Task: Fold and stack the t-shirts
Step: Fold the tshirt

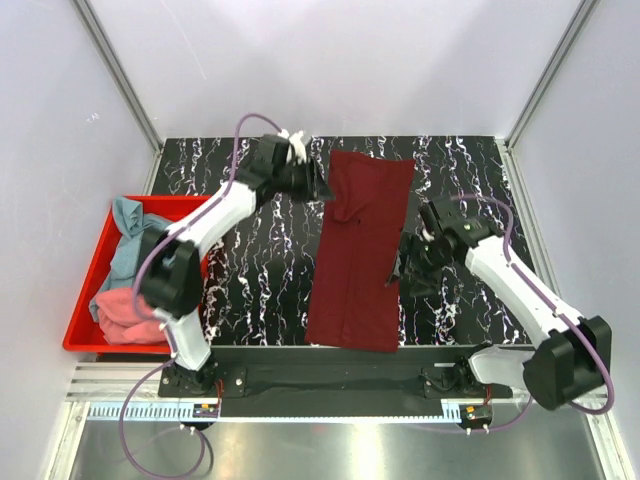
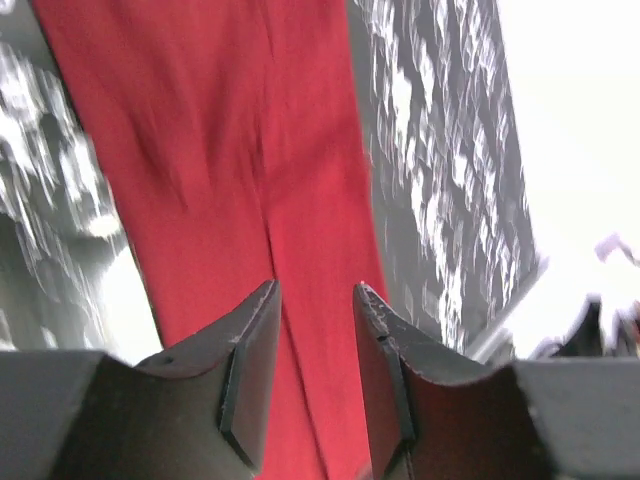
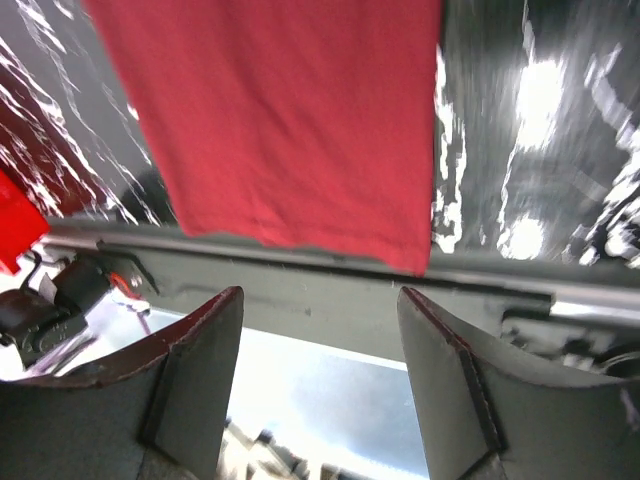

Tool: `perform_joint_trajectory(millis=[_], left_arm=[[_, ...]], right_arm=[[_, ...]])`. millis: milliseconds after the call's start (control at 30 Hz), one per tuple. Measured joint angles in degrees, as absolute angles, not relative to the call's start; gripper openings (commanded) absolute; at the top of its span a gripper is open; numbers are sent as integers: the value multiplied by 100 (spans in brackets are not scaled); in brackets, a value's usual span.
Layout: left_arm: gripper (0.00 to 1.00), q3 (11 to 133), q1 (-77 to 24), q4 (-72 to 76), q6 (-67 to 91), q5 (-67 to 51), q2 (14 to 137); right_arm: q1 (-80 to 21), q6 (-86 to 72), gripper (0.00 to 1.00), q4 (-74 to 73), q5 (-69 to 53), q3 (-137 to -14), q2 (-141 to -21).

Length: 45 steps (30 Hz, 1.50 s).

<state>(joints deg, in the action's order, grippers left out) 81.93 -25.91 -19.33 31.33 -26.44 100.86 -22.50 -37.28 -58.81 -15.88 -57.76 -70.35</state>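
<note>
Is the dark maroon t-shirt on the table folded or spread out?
Partly folded: the dark maroon cotton t-shirt lies as a long narrow strip, no sleeves showing.

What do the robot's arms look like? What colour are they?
Both the left arm and the right arm have smooth white tubes with chunky black joints. A thin purple cable loops along each one. The fingers are dark grey, flat and wedge-shaped, two on each arm.

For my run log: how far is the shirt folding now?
Done: the maroon shirt looks folded into a long strip. In hand: left gripper and right gripper, both open, hover at its edges. Remaining: cross folds, then the teal shirt and pink shirt in the red bin.
</note>
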Motion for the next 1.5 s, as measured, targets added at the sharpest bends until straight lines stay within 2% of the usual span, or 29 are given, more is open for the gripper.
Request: perform_joint_trajectory(millis=[100,233,467,600,667,867,1500], left_arm=[[45,9334,-2261,-1310,3328,-2823,11325],[47,9797,-1999,-545,3828,-2958,12457],[47,10803,-1894,163,3830,-3015,13893],[50,11096,-1839,939,3747,-3345,14219],[55,11319,-1765,1293,3778,-3518,14394],[56,12346,-1540,1675,3975,-3671,15078],[55,12361,-1616,1549,4362,-3868,15318]], right_arm=[[-2244,-3450,71,-6025,-1326,-6510,-7367],[-2206,-3201,71,-6274,-1076,-7111,-7498],[-2001,-3011,72,-6573,-858,-7192,-7509],[-1782,-2967,71,-6681,-840,-7135,-7507],[-1706,-2958,71,-6733,-840,-7109,-7505],[-1542,-2947,71,-6796,-849,-7002,-7496],[-1258,-2738,70,-6801,-869,-6960,-7474]])
